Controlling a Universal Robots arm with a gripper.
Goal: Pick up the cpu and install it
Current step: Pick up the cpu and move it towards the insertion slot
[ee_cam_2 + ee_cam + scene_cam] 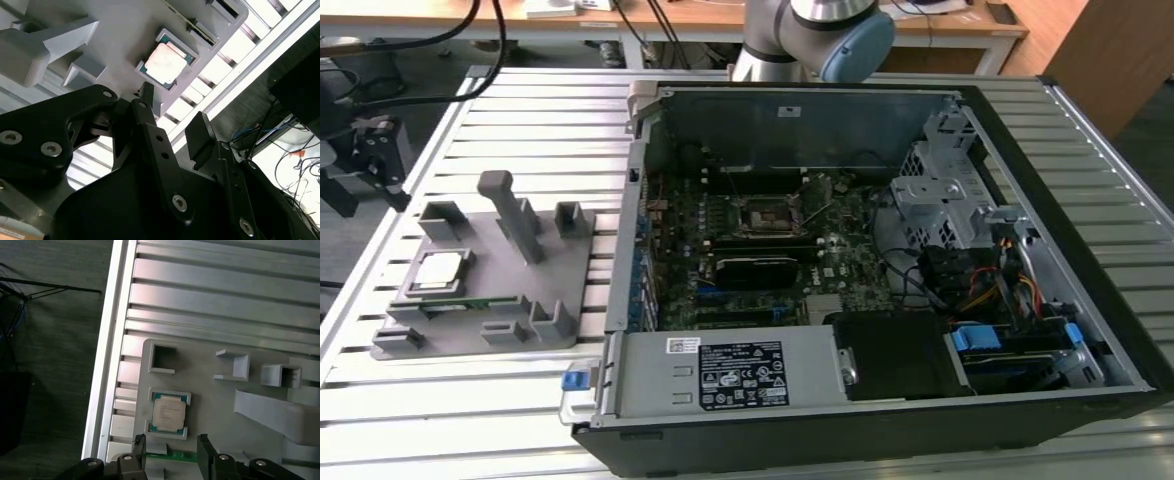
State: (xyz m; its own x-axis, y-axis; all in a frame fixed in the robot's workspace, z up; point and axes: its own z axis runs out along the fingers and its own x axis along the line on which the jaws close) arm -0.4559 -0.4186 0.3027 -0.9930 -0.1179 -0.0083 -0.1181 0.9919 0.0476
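Observation:
The cpu point(443, 268), a small square chip with a shiny silver top, lies flat in a pocket of the grey fixture tray point(574, 290) at the exterior view's left. Both wrist views look down on the cpu point(169, 411) point(165, 62) in its pocket. My gripper point(171, 447) point(172, 112) hovers above the tray point(215, 405), open, its black fingers point(204, 446) apart with nothing between them and just off one side of the chip. The open computer case point(854, 250) holds the motherboard with its bare square socket point(761, 215).
Grey posts and blocks point(514, 215) stand up from the tray around the chip. The slatted metal table point(520, 110) ends close beside the tray, with dark floor point(45, 365) beyond. Cables, drive bays and a grey power supply point(894, 355) crowd the case.

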